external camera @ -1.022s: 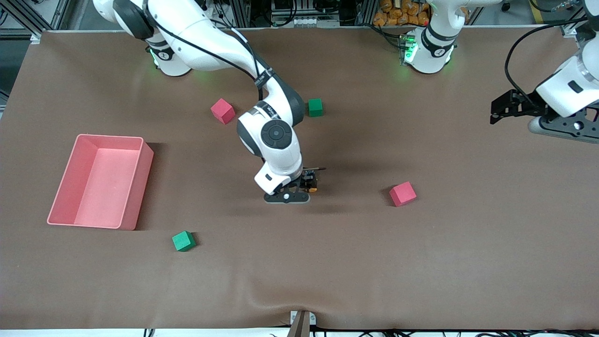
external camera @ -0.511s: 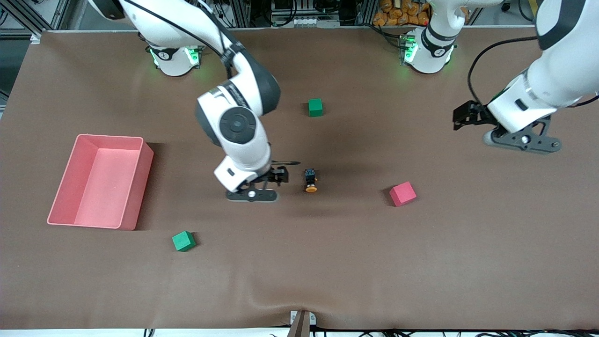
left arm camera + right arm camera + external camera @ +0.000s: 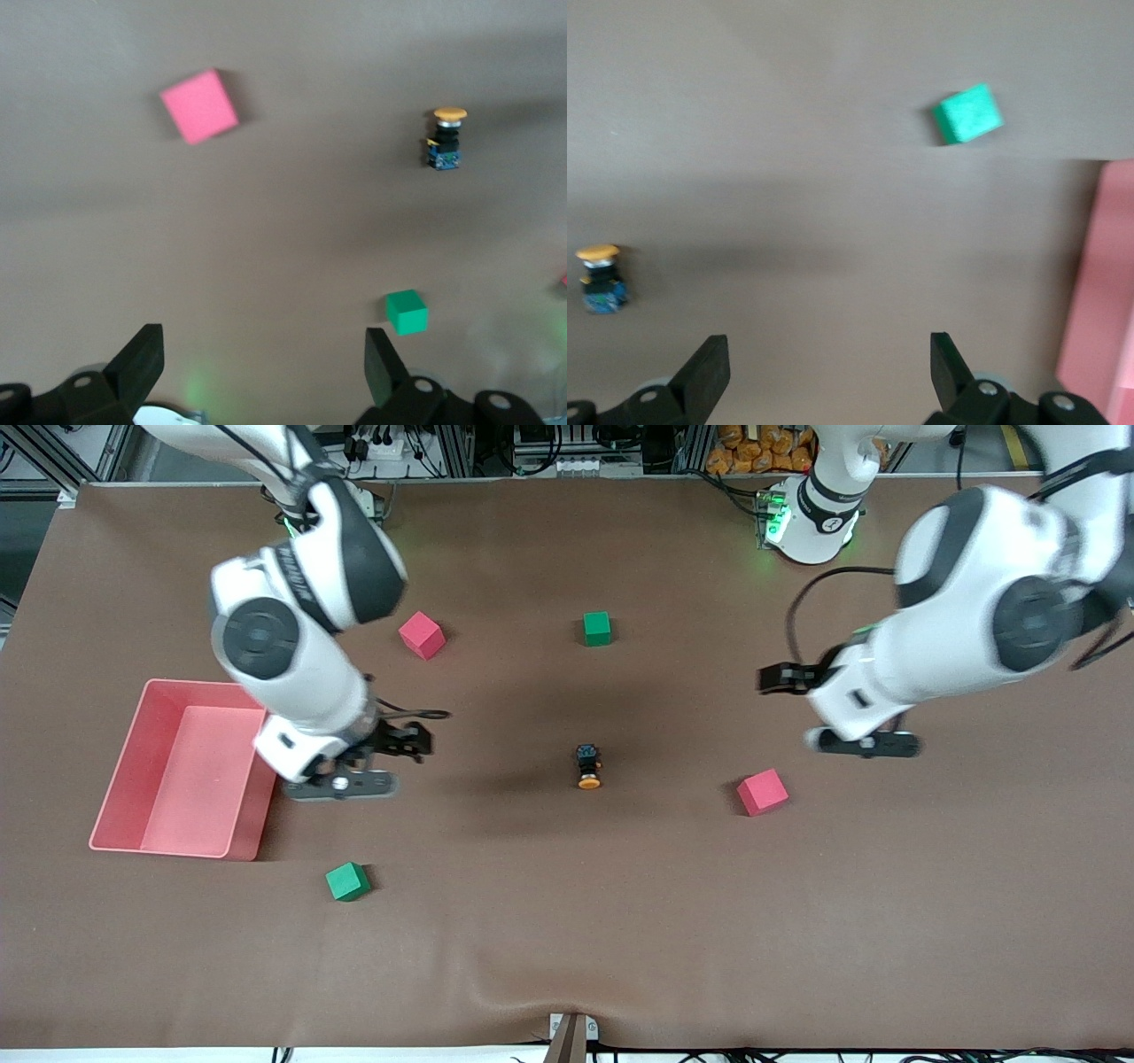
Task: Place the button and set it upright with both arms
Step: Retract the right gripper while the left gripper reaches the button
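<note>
We see the button lying on its side on the brown table, mid-table, orange cap pointing toward the front camera, nothing touching it. Same in both wrist views: button and sits alone on the mat.

Right gripper is in the air, over bare table just beside the pink tray, fingers spread wide, nothing between them. Its wrist view shows both fingertips apart with only mat in the gap.

Left gripper is in the air over the table toward the left arm's end, above the area near a pink-red cube; its fingers are released too, empty. Fingertips are well apart in its wrist view.

Other items: second pink-red cube and a green cube farther from the front camera than the button, another green cube nearer, close to the tray.
</note>
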`<state>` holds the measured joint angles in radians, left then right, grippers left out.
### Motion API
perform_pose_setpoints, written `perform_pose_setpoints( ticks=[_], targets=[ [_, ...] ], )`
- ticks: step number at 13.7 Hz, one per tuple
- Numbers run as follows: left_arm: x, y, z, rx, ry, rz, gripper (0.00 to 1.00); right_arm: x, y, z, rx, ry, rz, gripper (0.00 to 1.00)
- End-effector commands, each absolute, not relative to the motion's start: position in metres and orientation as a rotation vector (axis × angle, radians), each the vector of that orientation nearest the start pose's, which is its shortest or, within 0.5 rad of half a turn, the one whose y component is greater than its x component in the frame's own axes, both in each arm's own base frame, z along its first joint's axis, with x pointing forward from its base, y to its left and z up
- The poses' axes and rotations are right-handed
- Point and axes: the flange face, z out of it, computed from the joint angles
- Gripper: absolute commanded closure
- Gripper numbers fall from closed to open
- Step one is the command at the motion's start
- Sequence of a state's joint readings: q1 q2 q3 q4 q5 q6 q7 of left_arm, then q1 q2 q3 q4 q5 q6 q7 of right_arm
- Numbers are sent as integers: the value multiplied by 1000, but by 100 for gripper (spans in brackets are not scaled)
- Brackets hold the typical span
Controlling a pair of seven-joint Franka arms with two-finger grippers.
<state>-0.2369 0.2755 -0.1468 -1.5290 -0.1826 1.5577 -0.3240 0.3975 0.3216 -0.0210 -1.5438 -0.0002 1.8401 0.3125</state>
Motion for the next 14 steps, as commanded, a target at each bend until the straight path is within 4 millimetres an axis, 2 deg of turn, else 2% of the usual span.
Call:
perform_pose_setpoints(
  ticks=[1, 3, 5, 6, 8, 9, 10, 11, 14],
  targets=[
    [575, -291, 461, -3196, 28, 556, 0, 586, 178, 483, -3133, -182, 50, 0],
    [575, -324, 431, -3174, 55, 598, 0, 586, 126, 490, -3125, -286, 131, 0],
    [578, -360, 409, -3158, 1, 611, 0, 585, 76, 499, -3114, -313, 175, 0],
    [581, -373, 396, -3156, -54, 613, 0, 584, 55, 502, -3112, -301, 189, 0],
    [584, -385, 367, -3162, -74, 623, 0, 582, 12, 509, -3115, -199, 191, 0],
    [572, -408, 353, -3146, -72, 628, 0, 579, -13, 513, -3115, -134, 197, 0],
    [564, -425, 342, -3140, -121, 606, 0, 576, -30, 517, -3113, -101, 204, 0],
    [561, -436, 332, -3143, -148, 591, 0, 571, -38, 526, -3112, -96, 199, 0],
    [564, -452, 305, -3193, -155, 530, 0, 558, -57, 545, -3112, -44, 193, 0]
  ],
)
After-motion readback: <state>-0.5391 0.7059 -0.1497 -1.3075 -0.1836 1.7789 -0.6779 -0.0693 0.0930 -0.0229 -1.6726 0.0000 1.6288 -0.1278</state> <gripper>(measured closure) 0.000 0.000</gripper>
